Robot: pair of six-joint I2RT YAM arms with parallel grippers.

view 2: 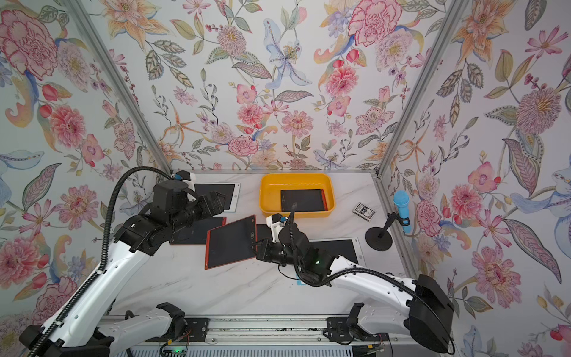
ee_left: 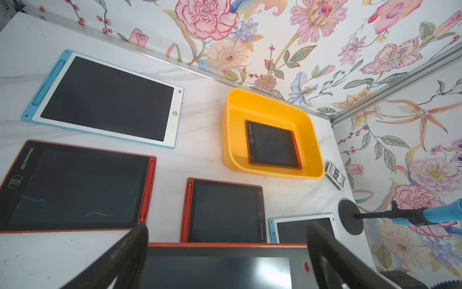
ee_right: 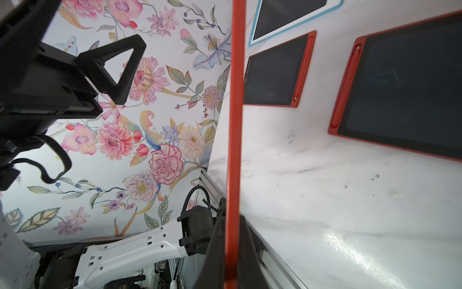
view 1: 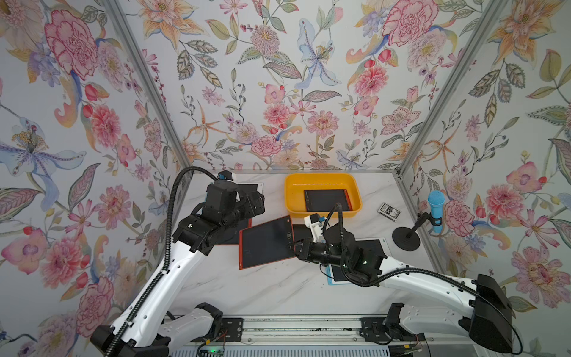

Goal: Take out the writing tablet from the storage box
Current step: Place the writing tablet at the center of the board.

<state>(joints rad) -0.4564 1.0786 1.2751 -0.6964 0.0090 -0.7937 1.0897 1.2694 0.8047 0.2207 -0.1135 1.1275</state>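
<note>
Over mid-table, clear of the storage box (view 1: 291,197), the right gripper (view 1: 295,245) clamps the edge of a red-framed writing tablet (view 1: 265,242) while the left gripper (ee_left: 227,231) gapes wide; laying it flat on bare tabletop (view 1: 278,287) looks next, with another tablet (view 1: 327,200) lying in the box.

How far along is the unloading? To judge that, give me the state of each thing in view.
Storage box: on the table, one red writing tablet lying flat inside.
Held red tablet: outside the box, raised off the table.
Right claw: shut on that tablet's edge.
Left claw: open, empty.
Four loose tablets: flat on the table.
Card pack: lying flat.
Toy microphone: clipped in its stand.
</note>
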